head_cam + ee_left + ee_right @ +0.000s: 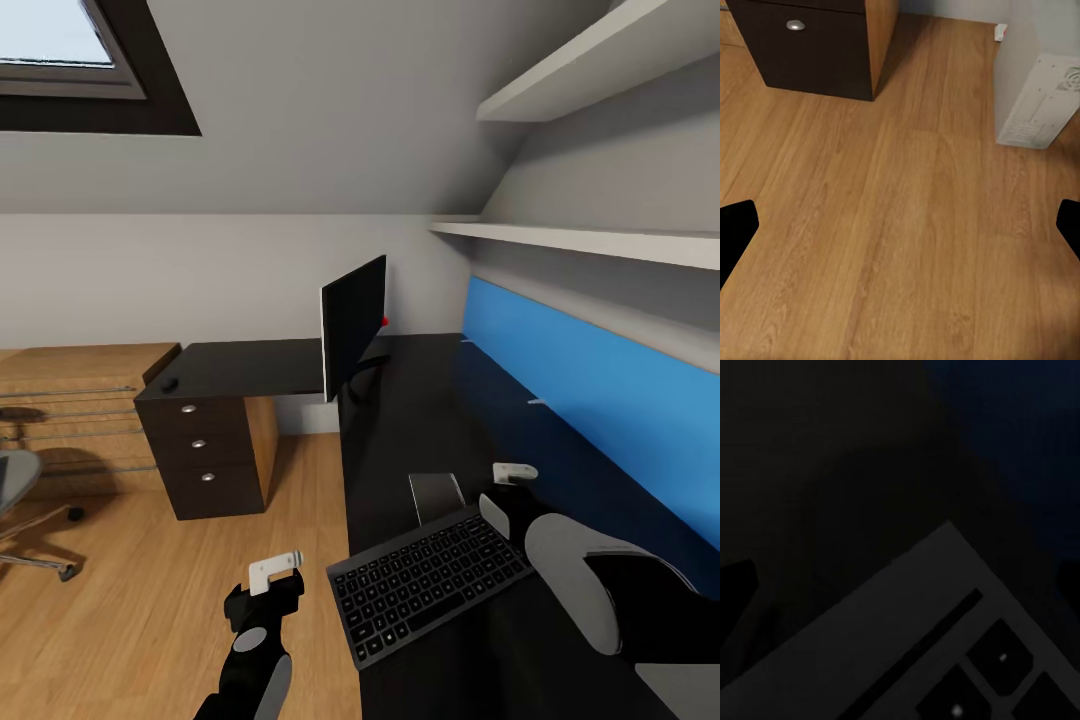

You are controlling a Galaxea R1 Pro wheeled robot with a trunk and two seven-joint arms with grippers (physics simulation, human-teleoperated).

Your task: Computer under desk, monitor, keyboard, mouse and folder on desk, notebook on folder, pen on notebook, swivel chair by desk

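Note:
The keyboard (430, 582) lies at an angle on the glossy black desk (420, 400), close to its front edge. My right gripper (497, 510) hovers at the keyboard's far right corner, open; in the right wrist view that keyboard corner (945, 652) sits below the spread fingertips (736, 585). The monitor (352, 325) stands farther back on the desk, seen edge-on. My left gripper (264, 600) hangs open over the wood floor beside the desk, empty. The left wrist view shows the light grey computer (1039, 75) standing on the floor. The swivel chair (18, 500) is at the far left.
Dark drawers (205, 455) stand under the desk's left wing, with a small black object (170, 383) on top at its corner. A low light-wood cabinet (80, 395) lines the back wall. White shelves (600, 240) overhang the blue back panel (600, 400).

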